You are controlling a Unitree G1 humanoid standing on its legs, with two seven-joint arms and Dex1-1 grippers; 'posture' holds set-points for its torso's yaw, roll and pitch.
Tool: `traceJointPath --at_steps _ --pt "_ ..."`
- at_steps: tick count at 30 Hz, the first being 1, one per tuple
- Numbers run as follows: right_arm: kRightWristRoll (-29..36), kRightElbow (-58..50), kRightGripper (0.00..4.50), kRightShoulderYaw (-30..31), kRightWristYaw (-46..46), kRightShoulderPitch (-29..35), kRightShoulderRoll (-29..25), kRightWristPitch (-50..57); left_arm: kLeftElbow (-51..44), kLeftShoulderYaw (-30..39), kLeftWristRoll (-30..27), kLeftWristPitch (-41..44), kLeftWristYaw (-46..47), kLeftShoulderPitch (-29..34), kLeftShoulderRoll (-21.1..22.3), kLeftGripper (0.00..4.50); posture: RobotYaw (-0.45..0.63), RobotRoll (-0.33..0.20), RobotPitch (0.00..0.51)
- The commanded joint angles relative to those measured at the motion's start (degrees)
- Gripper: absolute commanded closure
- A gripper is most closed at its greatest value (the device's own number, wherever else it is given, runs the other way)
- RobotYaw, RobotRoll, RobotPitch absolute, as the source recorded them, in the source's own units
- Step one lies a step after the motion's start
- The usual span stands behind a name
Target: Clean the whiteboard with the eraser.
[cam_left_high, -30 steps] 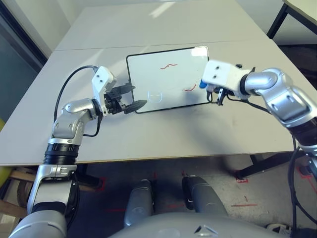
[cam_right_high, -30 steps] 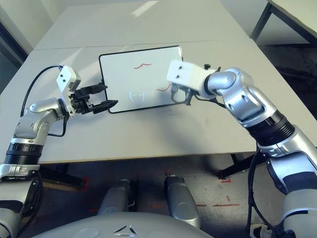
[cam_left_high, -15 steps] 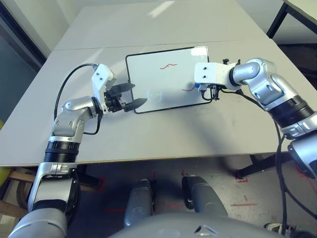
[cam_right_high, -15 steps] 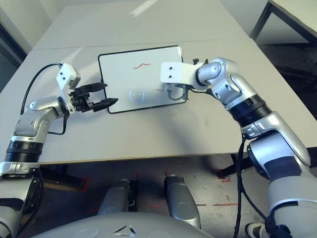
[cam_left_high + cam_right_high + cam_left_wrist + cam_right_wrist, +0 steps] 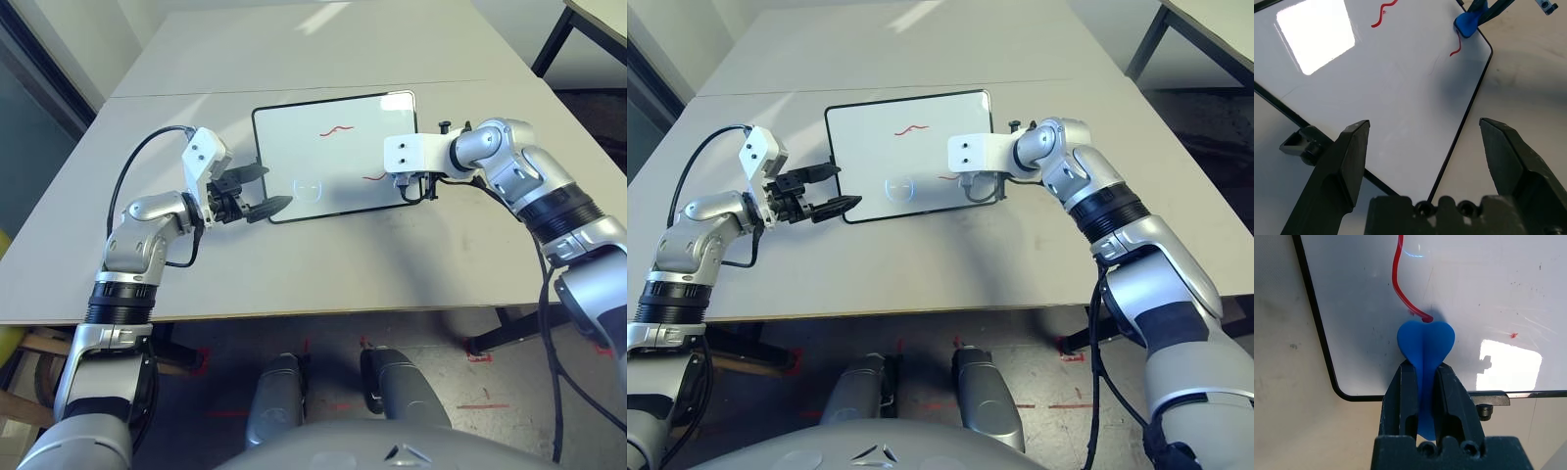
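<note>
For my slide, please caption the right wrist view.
Right gripper presses the blue eraser against a red squiggle on the whiteboard.

Pale grey table [image 5: 294, 264] w/ seam across upper part of frame, whiteboard [image 5: 333, 162] lying flat at centre, slightly right, red squiggles [image 5: 335, 128] on it, black frame

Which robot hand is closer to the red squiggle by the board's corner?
The right. Its gripper holds the blue eraser right at the end of that red squiggle. The left gripper waits open at the whiteboard's opposite edge.
</note>
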Motion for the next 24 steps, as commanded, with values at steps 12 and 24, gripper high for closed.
traceJointPath --at_steps 12,24 --pt "-3.9 0.4 4.29 0.1 -3.1 0.3 4.1 -0.3 -1.9 0.3 -0.3 1.8 0.3 0.9 0.5 0.00 -0.11 0.000 0.104" --pt "-5.0 -1.4 4.29 0.7 -2.4 0.7 7.8 0.1 -3.4 0.7 -0.5 3.1 0.8 1.9 0.8 0.00 -0.10 0.000 0.112"
